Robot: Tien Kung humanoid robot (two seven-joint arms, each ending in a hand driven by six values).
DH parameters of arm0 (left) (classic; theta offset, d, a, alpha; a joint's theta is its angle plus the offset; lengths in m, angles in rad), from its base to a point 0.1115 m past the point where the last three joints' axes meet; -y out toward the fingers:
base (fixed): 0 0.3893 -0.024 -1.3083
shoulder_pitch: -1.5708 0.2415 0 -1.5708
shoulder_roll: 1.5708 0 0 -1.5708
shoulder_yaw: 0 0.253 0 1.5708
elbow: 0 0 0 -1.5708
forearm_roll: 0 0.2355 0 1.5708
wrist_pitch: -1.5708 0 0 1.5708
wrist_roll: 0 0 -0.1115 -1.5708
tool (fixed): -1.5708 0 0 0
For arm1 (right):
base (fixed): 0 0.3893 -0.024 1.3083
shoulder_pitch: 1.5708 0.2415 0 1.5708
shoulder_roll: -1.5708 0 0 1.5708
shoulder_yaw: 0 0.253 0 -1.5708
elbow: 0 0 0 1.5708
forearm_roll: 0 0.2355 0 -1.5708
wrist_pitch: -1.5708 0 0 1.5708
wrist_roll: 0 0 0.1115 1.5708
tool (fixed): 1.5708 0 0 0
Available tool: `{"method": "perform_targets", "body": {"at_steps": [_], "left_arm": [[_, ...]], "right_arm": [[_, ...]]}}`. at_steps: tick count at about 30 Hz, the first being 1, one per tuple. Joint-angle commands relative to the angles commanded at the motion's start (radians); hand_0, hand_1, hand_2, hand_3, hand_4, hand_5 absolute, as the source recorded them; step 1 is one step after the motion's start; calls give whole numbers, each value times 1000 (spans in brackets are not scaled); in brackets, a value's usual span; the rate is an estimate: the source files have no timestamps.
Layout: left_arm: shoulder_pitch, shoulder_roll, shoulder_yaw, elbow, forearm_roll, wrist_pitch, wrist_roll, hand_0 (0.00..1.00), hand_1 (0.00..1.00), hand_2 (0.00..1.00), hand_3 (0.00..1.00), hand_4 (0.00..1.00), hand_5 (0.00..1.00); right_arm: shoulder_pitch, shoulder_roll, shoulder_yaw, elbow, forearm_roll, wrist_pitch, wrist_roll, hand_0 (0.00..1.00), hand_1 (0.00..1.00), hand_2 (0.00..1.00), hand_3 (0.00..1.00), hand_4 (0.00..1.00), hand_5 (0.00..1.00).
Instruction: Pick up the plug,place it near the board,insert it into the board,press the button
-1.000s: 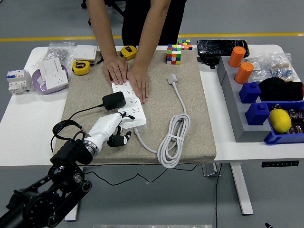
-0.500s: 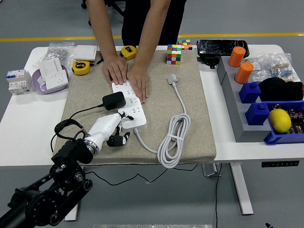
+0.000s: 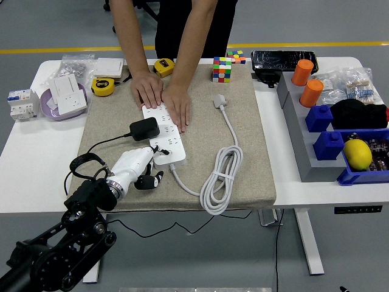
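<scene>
A long white plastic power strip (image 3: 163,131) lies lengthways on a beige fabric mat (image 3: 243,91) that covers the middle of the white table (image 3: 24,158), and everything else is best placed from that strip. A person at the far side presses both hands down on its far half, one hand (image 3: 148,89) at the far end and the other hand (image 3: 177,108) just nearer along it. A black block-shaped plug adapter (image 3: 144,128) sits on the strip's left side about midway along, its thin black cord (image 3: 100,143) trailing off to the left across the mat. The robot's left hand (image 3: 137,165), white-shelled with black fingertips, rests at the strip's near end, touching or almost touching its near left corner; one finger reaches out over the strip's near end, the others are curled beside the strip, and they grip nothing that can be seen. To the right of the strip lies its own thick white cable, gathered into a bundled coil (image 3: 220,177), with its white plug (image 3: 220,101) lying loose on the mat beyond the coil. Past the strip's far end stand a multicoloured puzzle cube (image 3: 222,69) and a yellow tape measure (image 3: 164,66).
</scene>
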Motion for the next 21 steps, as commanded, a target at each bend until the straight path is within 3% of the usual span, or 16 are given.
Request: {"method": "perform_targets", "body": {"at_steps": [2,3,6,8,9,10,13,15,16,21], "left_arm": [[2,3,-19,-38,-2,16,-18,150,2,139,755,597,2],[-1,8,-43,-83,-22,59,-63,225,72,209,742,469,2],[-7,10,-59,-114,-47,97,-104,225,72,209,742,469,2],[-25,6,-85,-130,-111,153,-171,225,72,209,742,469,2],[-35,3,-94,-122,-152,180,-209,225,72,209,742,469,2],[-42,0,-99,-113,-189,195,-238,385,474,512,649,699,86],[-82,-19,-112,-42,-325,231,-348,385,474,512,649,699,86],[-98,-34,-122,-8,-403,238,-394,385,474,512,649,699,86],[-108,-43,-130,12,-449,234,-415,746,803,715,699,754,109],[-159,-75,-155,127,-657,201,-430,746,803,715,699,754,109]], "right_arm": [[0,0,-1,0,1,0,0,822,734,741,775,998,920],[-1,0,0,0,0,0,0,823,734,741,775,998,919],[-2,0,0,0,-2,0,-1,823,734,741,775,998,919],[-2,0,0,0,-2,0,-1,823,734,741,775,998,919],[-2,0,-1,0,-2,1,-1,823,734,741,775,998,919],[-2,1,-1,0,-2,1,-2,822,733,741,775,998,919],[1,2,-5,0,0,1,-1,822,733,741,775,998,919],[3,2,-8,0,3,0,0,822,733,741,775,998,919],[3,2,-10,0,4,1,0,822,733,740,775,998,919],[1,3,-4,0,-1,1,-4,822,733,740,775,998,919]]}}
